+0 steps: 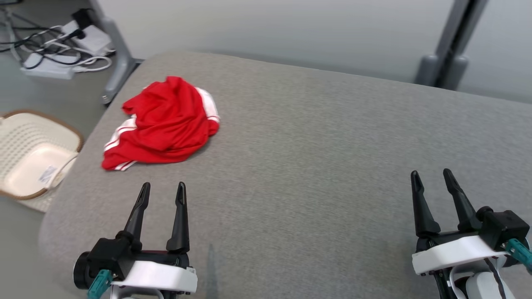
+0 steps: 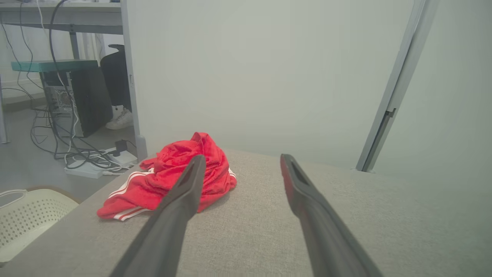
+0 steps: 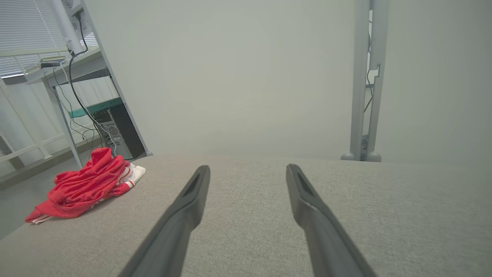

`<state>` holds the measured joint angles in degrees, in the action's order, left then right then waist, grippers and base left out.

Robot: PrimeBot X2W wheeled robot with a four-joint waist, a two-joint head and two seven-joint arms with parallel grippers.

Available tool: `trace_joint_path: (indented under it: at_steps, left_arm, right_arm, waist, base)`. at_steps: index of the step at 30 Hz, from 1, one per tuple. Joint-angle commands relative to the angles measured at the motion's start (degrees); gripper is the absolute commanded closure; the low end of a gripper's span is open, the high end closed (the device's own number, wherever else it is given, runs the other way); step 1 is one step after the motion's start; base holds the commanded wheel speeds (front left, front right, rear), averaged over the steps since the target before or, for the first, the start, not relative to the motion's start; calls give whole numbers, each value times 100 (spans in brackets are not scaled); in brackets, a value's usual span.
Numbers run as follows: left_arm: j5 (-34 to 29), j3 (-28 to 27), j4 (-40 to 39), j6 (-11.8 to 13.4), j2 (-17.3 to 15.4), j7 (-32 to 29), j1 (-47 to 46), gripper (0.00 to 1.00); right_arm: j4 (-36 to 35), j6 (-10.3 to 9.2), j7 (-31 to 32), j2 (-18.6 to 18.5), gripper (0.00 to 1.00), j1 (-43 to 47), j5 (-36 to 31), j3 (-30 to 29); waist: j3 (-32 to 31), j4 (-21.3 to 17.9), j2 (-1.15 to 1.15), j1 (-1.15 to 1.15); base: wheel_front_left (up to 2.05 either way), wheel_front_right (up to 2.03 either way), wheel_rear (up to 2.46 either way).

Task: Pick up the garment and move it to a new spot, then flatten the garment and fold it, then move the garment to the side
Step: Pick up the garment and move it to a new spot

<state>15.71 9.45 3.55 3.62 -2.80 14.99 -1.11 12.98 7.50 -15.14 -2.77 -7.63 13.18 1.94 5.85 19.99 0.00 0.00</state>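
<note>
A: Start at the near edge. How do the grippers stand?

B: Both sit over the near edge of the grey cushion (image 1: 316, 166), holding nothing. The left gripper (image 1: 163, 187) has its fingers apart, and so does the right gripper (image 1: 431, 173). All the tips point toward the far edge.

A: And the garment?

B: The red garment (image 1: 164, 122) lies in a heap by the cushion's left edge, toward the far-left corner. It is just ahead of the left gripper, a little left of where the fingers point, and not touching them. The right gripper is well apart from it, across the cushion.

A: So the left arm takes it?

B: I'd judge so, since it is much the nearer. The heap's long axis runs diagonally, from a white-striped hem at the near left to a raised fold at the far right.

A: What can't you make out?

B: It is crumpled, so I cannot tell whether it is a shirt or shorts, nor where its openings are. In the left wrist view one finger crosses its near side. Past the left edge a pale laundry basket (image 1: 20, 139) is cut off by the frame.
</note>
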Motion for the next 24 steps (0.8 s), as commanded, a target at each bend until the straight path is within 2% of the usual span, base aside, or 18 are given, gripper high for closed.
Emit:
trace_joint_path:
  at_steps: [1,10,15,24]
  left_arm:
    - [-47,-44,-17,3,-20,13,62,0]
    - [-108,-304,-95,11,-20,14,238,0]
    - [-60,-449,-216,109,-21,13,383,0]
    - [-38,-472,-244,190,-20,13,510,0]
  right_arm:
    - [21,-2,-9,-24,0,38,37,37]
    - [103,-2,-9,-24,0,7,144,549]
    - [264,-2,-9,-29,0,-195,150,890]
    - [419,-2,-9,-30,0,-349,207,1117]
  waist:
    - [-91,417,0,0]
    - [-194,1036,0,0]
    - [-138,1084,0,0]
    - [-179,1080,0,0]
  base:
    - [0,0,0]
    - [0,0,0]
    - [0,0,0]
    - [0,0,0]
